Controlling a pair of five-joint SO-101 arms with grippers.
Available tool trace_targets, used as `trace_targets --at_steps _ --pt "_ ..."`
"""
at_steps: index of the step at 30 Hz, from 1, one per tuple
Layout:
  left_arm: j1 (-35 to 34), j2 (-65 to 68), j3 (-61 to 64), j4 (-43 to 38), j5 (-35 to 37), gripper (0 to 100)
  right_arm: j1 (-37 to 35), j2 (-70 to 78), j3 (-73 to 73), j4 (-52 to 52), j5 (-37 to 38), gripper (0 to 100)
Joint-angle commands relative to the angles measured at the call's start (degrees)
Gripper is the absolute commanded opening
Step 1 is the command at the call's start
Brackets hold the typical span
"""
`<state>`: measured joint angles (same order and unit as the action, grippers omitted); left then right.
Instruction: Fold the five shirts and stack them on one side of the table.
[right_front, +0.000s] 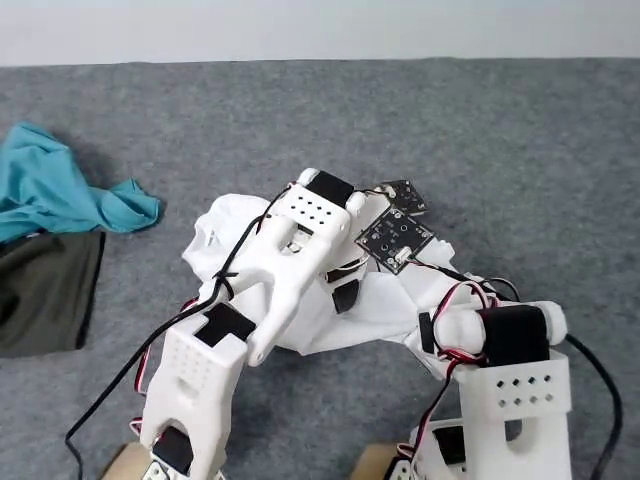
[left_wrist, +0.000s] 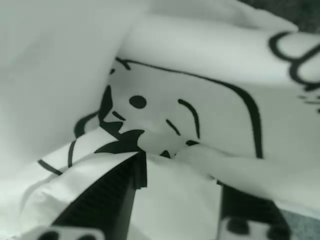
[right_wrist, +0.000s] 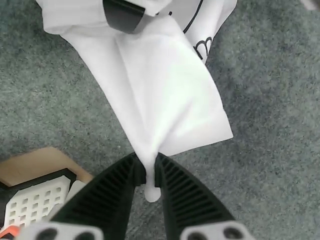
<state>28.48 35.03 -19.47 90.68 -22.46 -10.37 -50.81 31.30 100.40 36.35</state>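
Right hand (right_wrist: 148, 172) pinches edge of white shirt (right_wrist: 165, 90).

The shirt (right_front: 225, 235) lies on the tabletop (right_front: 500, 130) — one corner pinched in the right hand (right_wrist: 147, 175), the rest spread ahead of it, the left hand (left_wrist: 180, 172) on its middle. Well off to the left hand's left, a second shirt (right_front: 50, 190) touches a third shirt (right_front: 40, 290).

- white shirt (right_front: 215, 235): black line drawing and black lettering
- teal shirt (right_front: 45, 190): plain
- dark shirt (right_front: 40, 290): plain olive-grey
- bench (right_front: 500, 140): speckled grey
- arms (right_front: 200, 370): white with black blocks; red, black and white wires
- jaws: black, ribbed
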Motion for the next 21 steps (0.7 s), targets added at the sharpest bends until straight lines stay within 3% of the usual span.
trace_targets --at_steps 1,13,21 --pt "-0.26 -0.44 -2.59 -1.58 -0.09 17 0.48 -1.19 -0.26 1.19 0.09 1.0" --pt "-1.05 -0.53 -2.86 -0.35 -0.09 1 0.48 -1.27 -0.26 1.19 0.18 1.0" --pt "-5.45 -1.05 -4.97 5.71 -0.18 0 0.40 -1.27 -0.26 0.57 0.26 1.0"
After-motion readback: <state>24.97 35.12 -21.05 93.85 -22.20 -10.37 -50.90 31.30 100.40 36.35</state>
